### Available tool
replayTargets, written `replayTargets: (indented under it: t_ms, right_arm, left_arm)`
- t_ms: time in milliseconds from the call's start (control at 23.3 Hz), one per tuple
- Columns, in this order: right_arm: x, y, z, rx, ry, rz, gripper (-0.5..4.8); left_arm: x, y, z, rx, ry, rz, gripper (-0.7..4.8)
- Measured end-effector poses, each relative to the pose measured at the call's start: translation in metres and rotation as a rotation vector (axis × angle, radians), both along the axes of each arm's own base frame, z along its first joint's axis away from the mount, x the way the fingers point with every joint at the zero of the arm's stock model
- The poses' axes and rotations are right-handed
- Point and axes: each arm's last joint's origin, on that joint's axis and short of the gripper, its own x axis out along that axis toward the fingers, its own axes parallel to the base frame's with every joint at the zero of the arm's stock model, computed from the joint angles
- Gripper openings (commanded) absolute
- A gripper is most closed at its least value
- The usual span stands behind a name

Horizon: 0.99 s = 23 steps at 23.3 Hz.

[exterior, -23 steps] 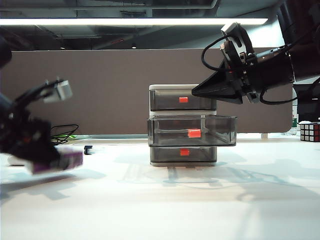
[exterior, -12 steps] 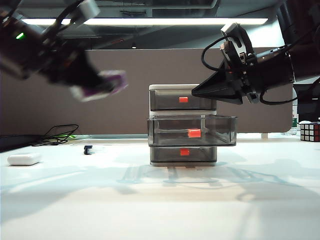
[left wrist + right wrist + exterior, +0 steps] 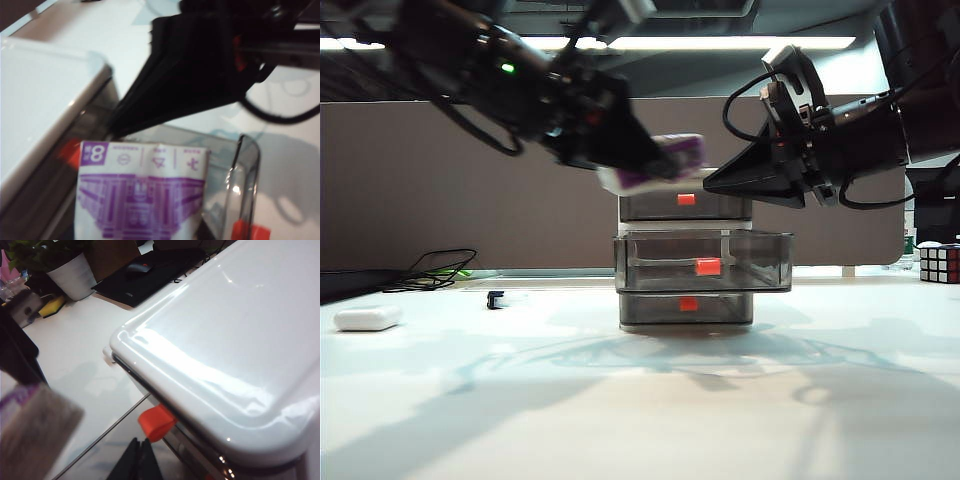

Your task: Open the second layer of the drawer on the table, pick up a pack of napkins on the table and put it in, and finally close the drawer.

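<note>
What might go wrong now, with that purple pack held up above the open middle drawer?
The left gripper carries the pack of napkins close to the right gripper, parked beside the cabinet's top; they might bump. The second layer looks much wider than the pack, but it could still catch on the rim and tip out.

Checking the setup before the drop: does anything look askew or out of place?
Nothing stands out. The smoky middle drawer is pulled out squarely. The left claw holds the purple-and-white napkin pack above it; the shut right claw hovers beside the grey cabinet's top.
</note>
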Motion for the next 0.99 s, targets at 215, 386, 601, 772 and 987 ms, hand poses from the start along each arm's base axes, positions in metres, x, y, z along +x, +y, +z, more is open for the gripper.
replayTargets:
  t_ms: [215,386,601,772,987]
  right_arm:
    - [-0.002,-0.004,0.010,0.008,-0.037,-0.014,-0.05]
    - [-0.003,-0.007,0.019,0.018,-0.075,-0.022,-0.05]
    - [-0.004,-0.009,0.024,0.022,-0.091,-0.028,-0.05]
    - [-0.005,-0.009,0.024,0.022,-0.091,-0.027,-0.05]
    - [-0.004,-0.009,0.024,0.022,-0.091,-0.027,-0.05]
  left_arm:
    - [0.001,-0.021,-0.015,0.029,0.041,-0.048,2.01]
    - [0.000,-0.028,-0.022,0.035,0.048,-0.066,2.01]
    - [0.003,-0.033,-0.025,0.029,0.039,-0.073,2.20]
    - [0.005,-0.034,-0.023,0.024,0.034,-0.075,3.39]
    - [0.005,-0.035,-0.022,0.017,0.027,-0.078,3.47]
